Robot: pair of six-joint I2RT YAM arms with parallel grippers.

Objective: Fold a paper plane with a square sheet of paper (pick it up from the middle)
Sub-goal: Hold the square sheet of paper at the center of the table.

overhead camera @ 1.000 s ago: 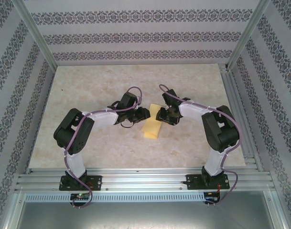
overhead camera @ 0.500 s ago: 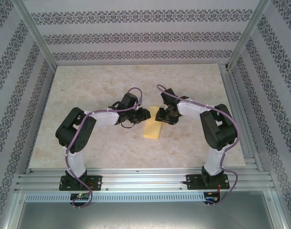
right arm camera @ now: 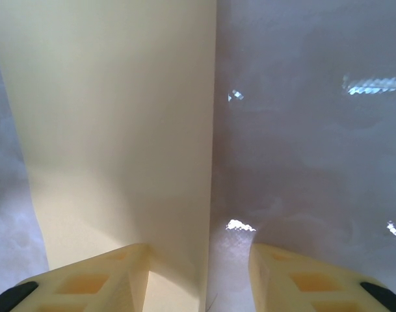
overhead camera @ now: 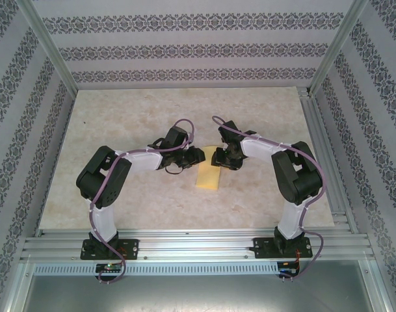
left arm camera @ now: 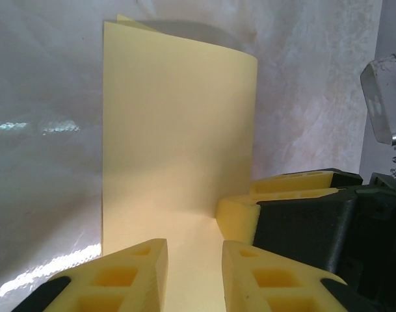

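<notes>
Marbled table, folded pale-yellow paper at frame centre.
Narrow two-layer rectangle lying flat; left gripper and right gripper hover part-open over it, clamping nothing.

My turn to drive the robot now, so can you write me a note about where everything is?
Left tool: jaws apart over the square sheet of paper, gripping nothing.
Right tool: jaws apart astride one long edge, gripping nothing.
Paper: flat on the table between both tools, folded in half into a narrow strip.
Done: first fold.
Left: nose and wing folds.
</notes>
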